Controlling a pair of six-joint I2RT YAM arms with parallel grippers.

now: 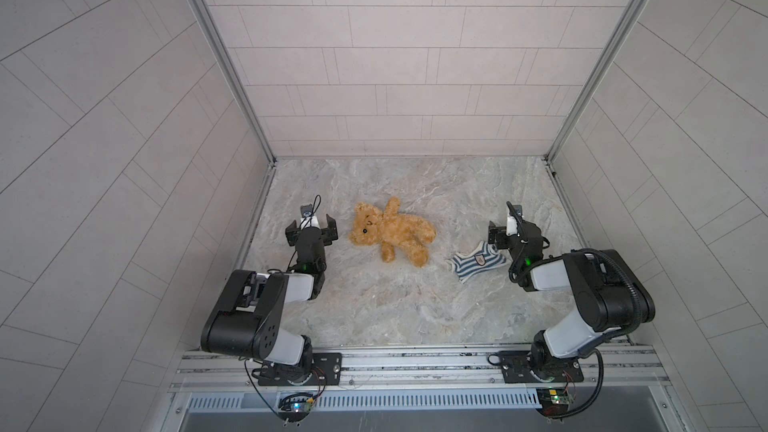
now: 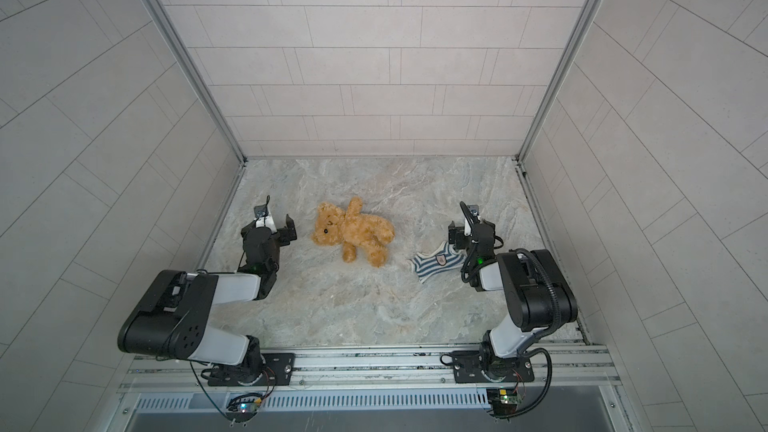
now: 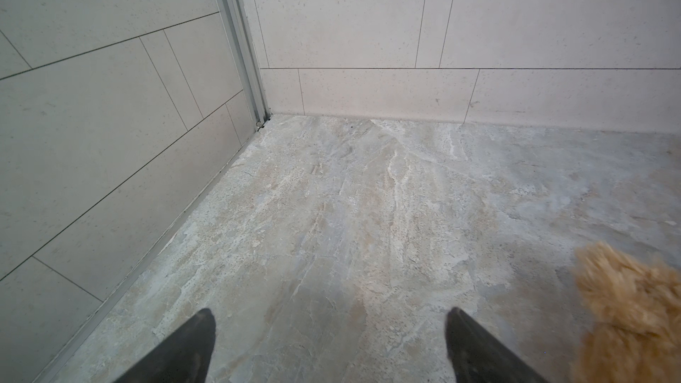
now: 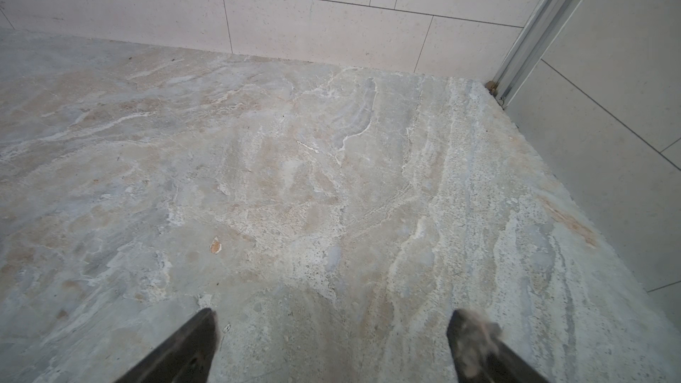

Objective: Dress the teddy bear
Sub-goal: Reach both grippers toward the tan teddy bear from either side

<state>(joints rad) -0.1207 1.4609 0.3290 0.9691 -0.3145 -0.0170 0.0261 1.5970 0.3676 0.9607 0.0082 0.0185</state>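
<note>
— Lying on the marbled, stone-look bench [image 1: 395, 309], what is counted?
— One bear [image 1: 390, 231] [image 2: 353, 229] is seen near the middle: fluffy, golden-brown, stubby-limbed, head turned toward the left end effector [image 1: 311, 225], close but apart.
— And cloth?
— One shirt [image 1: 478, 263] [image 2: 436, 261], small, blue-and-white striped and rumpled flat, is seen right of the bear, apart from it, just beside the right end effector [image 1: 513, 231].
— How are the two end effectors set?
— Both are spread wide, with nothing pinched; tapered black fingers [image 3: 191, 348] are seen over bare bench.
</note>
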